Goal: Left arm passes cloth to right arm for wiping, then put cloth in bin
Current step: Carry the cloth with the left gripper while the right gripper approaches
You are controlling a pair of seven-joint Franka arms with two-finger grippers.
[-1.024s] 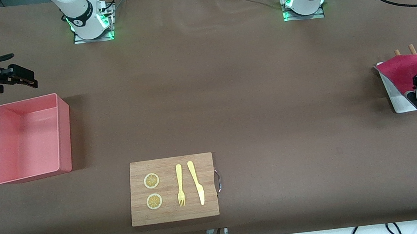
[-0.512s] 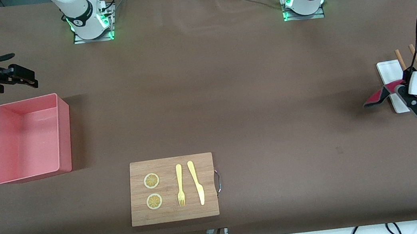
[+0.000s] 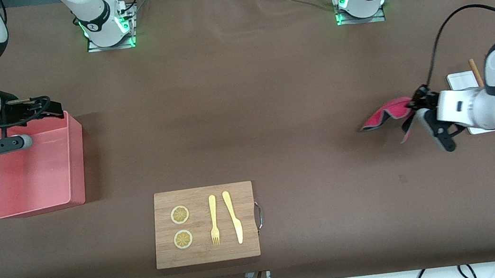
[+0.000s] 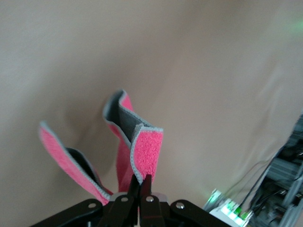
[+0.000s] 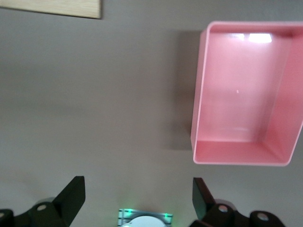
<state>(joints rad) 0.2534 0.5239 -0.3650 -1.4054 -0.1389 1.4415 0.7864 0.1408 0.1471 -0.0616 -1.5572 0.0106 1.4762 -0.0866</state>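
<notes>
Left gripper (image 3: 412, 108): I see the black two-finger gripper on the white jointed left arm up in the air over bare brown table, toward the left arm's end. Its jaws are pinched tight on the cloth.
Cloth (image 3: 387, 113): I read the small floppy magenta-red fabric square with grey underside as clear of the table, hanging from the left gripper. In the left wrist view the cloth (image 4: 142, 151) folds into two drooping flaps, with the fingertips (image 4: 140, 187) clamped on one edge.
Right gripper (image 3: 50, 109): I see the black gripper of the white right arm over the edge of the bin that lies farther from the front camera. In the right wrist view its fingers (image 5: 71, 194) stand wide apart with nothing between them.
Bin (image 3: 73, 162): The pale pink rectangular plastic tub sits at the right arm's end of the table.
White tray (image 3: 460, 80): A white rectangular tray lies near the left arm's end, partly covered by the left arm; a wooden stick (image 3: 475, 71) rests on it.
Cutting board (image 3: 207, 254): A wooden rectangular board lies nearer the front camera than the bin, carrying two lemon slices (image 3: 179, 214), a yellow fork (image 3: 213, 220) and a yellow knife (image 3: 233, 217).
</notes>
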